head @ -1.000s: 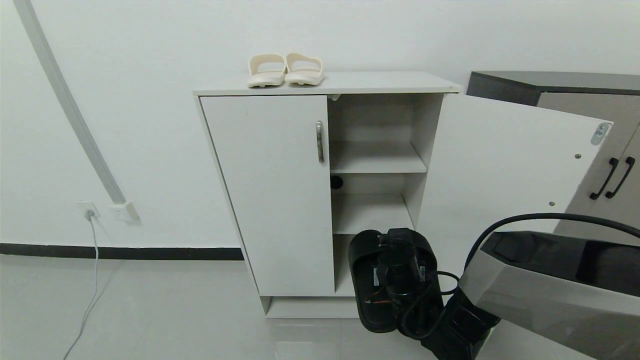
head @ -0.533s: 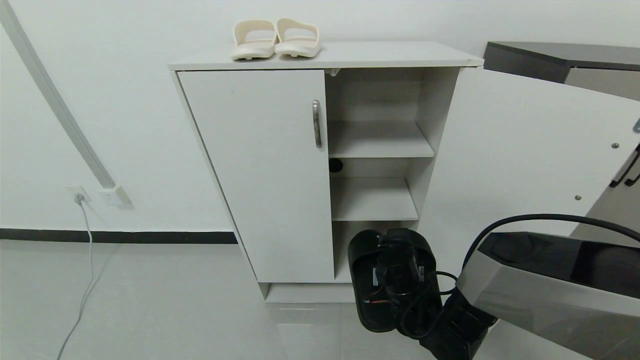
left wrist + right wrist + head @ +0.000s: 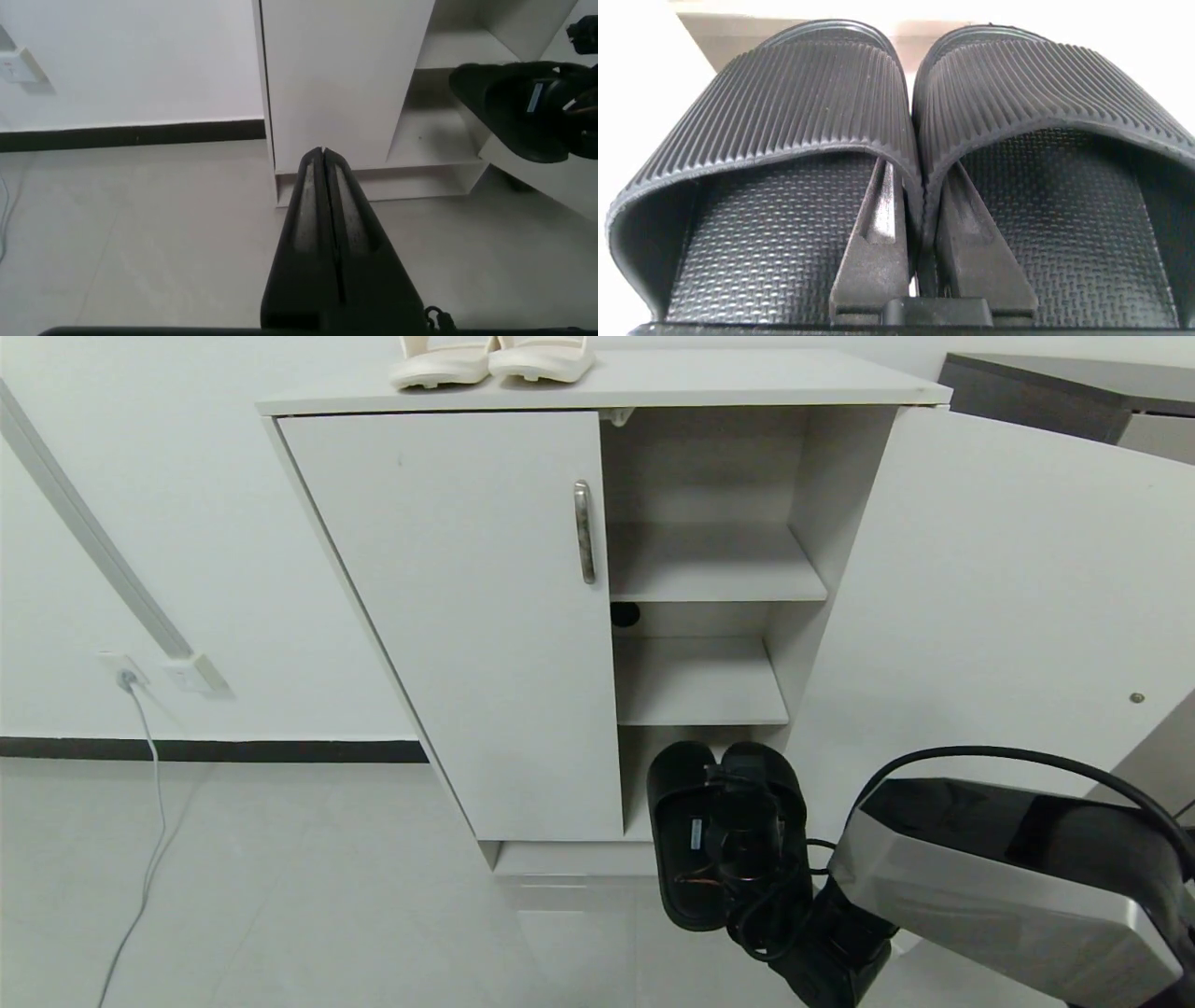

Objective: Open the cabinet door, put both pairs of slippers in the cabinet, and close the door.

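While the right-hand door (image 3: pixel 980 597) of the white cabinet (image 3: pixel 747 378) stands swung wide, the head view shows the left-hand door (image 3: pixel 448 616) shut, its metal handle (image 3: pixel 583 532) upright at the inner edge. Inside the open half, an upper shelf (image 3: pixel 714 569) and a lower shelf (image 3: pixel 695 686) divide the interior. The black slippers (image 3: pixel 695 840) hang side by side off the floor (image 3: pixel 280 896), just in front of the bottom compartment, carried by the right gripper (image 3: pixel 742 821), whose dark body and cable overlap them. The cream slippers (image 3: pixel 490 359) lie side by side on the cabinet top, above the shut door. From the left wrist view, the left gripper (image 3: pixel 322 159) hangs over the tiled floor with its fingers pressed together on nothing, pointing towards the foot of the cabinet; the black slippers show beyond it, at the mouth of the open half. From the right wrist view, each finger (image 3: pixel 876 238) of the right gripper lies inside one slipper, beneath its ribbed strap (image 3: pixel 813 93), and the two pinch the adjoining strap walls between them, so the gripper is clamped on both slippers at once.
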Motion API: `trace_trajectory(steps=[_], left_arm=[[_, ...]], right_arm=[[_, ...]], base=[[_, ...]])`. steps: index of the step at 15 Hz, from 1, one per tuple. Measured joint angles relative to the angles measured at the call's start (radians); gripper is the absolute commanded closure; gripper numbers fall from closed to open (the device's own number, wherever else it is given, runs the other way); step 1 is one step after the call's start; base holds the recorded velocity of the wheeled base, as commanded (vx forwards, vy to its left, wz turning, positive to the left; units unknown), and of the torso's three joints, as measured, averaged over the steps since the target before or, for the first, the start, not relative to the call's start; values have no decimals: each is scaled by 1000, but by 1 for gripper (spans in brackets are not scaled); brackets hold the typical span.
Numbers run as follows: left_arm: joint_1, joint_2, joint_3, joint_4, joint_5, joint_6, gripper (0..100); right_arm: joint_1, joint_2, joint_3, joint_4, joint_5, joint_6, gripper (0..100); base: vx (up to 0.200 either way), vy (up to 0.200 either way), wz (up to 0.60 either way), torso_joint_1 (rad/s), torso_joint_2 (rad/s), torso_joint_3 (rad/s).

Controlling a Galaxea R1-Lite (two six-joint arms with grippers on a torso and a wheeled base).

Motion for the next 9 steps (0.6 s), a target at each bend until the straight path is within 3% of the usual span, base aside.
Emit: trace_trajectory(steps=[3, 9], left_arm=[[0, 0, 0, 0, 0, 0, 100], [0, 0, 0, 0, 0, 1, 100]], right_arm=[[-12, 37, -4, -117, 2, -72, 100], [-13, 54, -12, -154, 4, -92, 100]], base=[[0, 0, 0, 0, 0, 0], [0, 0, 0, 0, 0, 0]])
